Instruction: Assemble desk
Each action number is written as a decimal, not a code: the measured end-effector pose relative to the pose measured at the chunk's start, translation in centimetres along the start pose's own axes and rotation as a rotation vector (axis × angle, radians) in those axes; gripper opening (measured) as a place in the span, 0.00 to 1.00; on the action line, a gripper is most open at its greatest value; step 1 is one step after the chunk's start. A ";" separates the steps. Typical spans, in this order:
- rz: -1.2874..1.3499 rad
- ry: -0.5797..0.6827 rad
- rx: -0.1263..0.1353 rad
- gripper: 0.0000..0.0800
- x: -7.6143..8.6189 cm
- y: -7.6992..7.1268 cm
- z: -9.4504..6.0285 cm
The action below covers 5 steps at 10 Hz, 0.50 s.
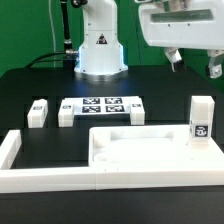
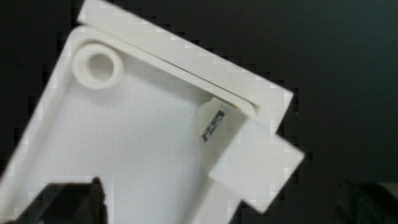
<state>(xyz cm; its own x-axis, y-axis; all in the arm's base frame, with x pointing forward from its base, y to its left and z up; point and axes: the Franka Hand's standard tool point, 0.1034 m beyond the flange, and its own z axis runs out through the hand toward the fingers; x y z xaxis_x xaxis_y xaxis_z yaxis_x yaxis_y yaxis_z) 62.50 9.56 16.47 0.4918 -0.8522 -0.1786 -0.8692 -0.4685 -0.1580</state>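
Note:
The white tray-like tabletop (image 1: 130, 146) lies flat near the front of the table. One white leg (image 1: 201, 118) with a tag stands upright at its far corner on the exterior view's right. Three more legs lie loose behind it: one (image 1: 38, 112), a second (image 1: 67, 114) and a third (image 1: 135, 112). My gripper (image 1: 194, 63) hangs open and empty high above the upright leg. The wrist view looks down on the tabletop (image 2: 125, 130), a round socket (image 2: 93, 66) in one corner, and the leg (image 2: 260, 172). Dark fingertips (image 2: 54, 203) show at the edge.
The marker board (image 1: 101, 105) lies between the loose legs. Long white border bars run along the front (image 1: 110, 180) and the exterior view's left (image 1: 12, 148). The robot base (image 1: 100, 50) stands at the back.

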 end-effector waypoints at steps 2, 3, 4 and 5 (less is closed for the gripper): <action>-0.154 0.000 -0.001 0.81 0.1 0.1 0.0; -0.214 0.000 -0.002 0.81 0.1 0.1 0.1; -0.355 0.008 -0.016 0.81 0.3 0.6 0.5; -0.498 0.016 -0.065 0.81 0.4 2.2 1.7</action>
<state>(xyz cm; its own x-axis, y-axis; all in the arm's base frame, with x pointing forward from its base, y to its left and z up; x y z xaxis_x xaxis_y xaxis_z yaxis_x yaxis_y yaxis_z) 60.84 8.61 14.40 0.8475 -0.5245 -0.0819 -0.5306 -0.8325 -0.1592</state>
